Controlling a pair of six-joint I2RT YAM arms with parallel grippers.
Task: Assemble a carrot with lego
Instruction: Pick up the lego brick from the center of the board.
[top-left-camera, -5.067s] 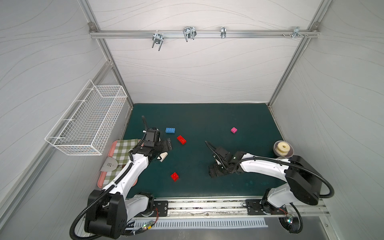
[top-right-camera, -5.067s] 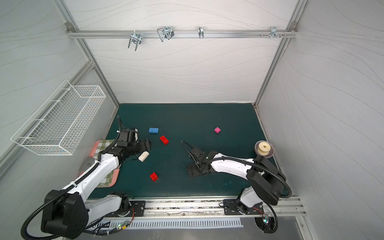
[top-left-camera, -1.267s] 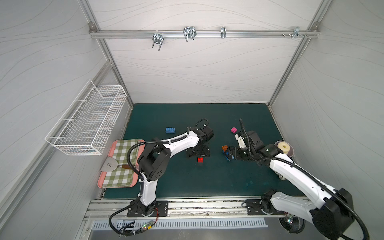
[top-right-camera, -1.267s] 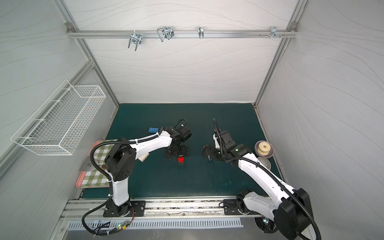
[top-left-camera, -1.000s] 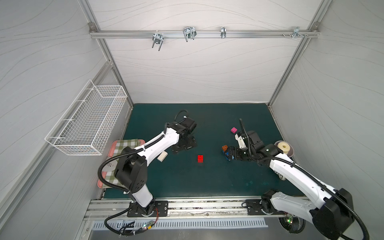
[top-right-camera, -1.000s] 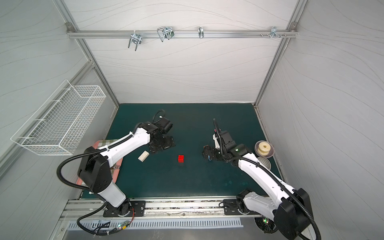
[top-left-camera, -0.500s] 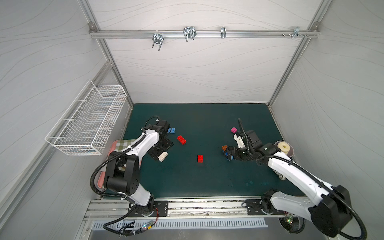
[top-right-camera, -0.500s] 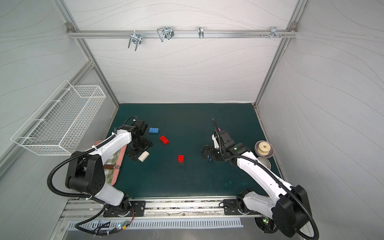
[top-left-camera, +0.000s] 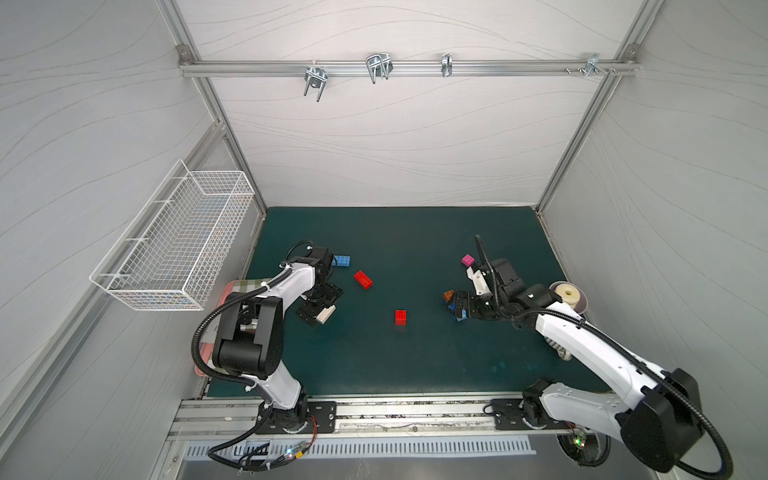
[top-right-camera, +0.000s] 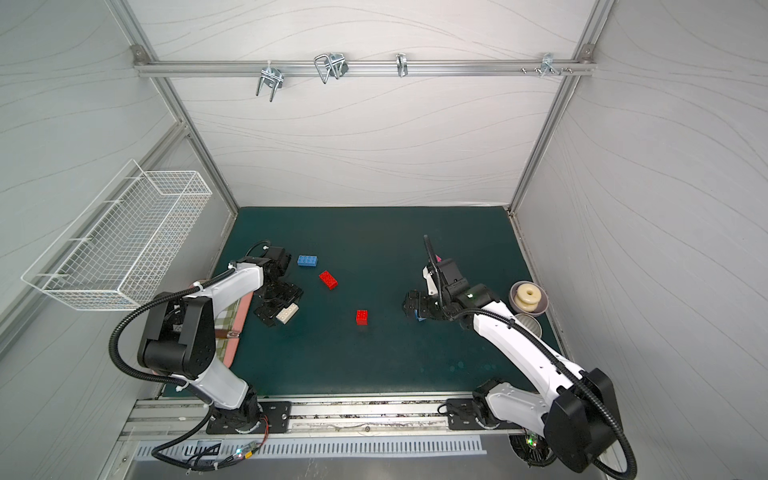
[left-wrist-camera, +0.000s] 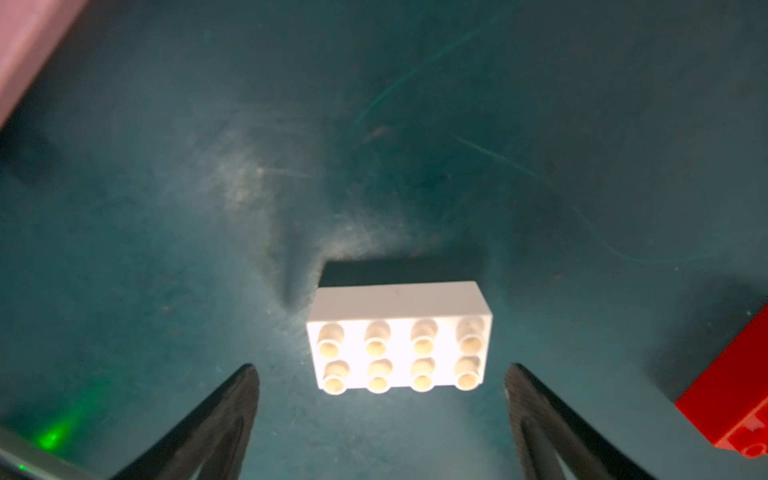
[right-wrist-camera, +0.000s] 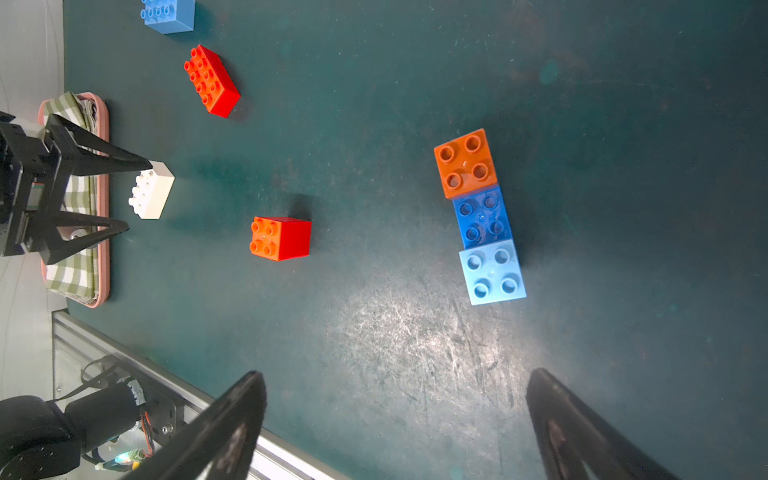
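Observation:
The lego bricks lie loose on the green mat. My left gripper hangs open over the white brick, which lies between its fingertips, touching neither. A long red brick and a blue brick lie just beyond it. A small red brick sits mid-mat. My right gripper is open and empty, just short of a row of orange, dark blue and light-blue bricks. A pink brick lies behind the right arm. No carrot shape beyond that row is in view.
A pink tray with a checked cloth lies at the mat's left edge, close to the left arm. A wire basket hangs on the left wall. A bowl holding a cream ring stands at the right edge. A metal rail runs along the front.
My left arm has swung from mid-mat back to the left, leaving the small red brick there, and now hangs over the white brick with jaws slightly narrower. The right arm has barely moved.

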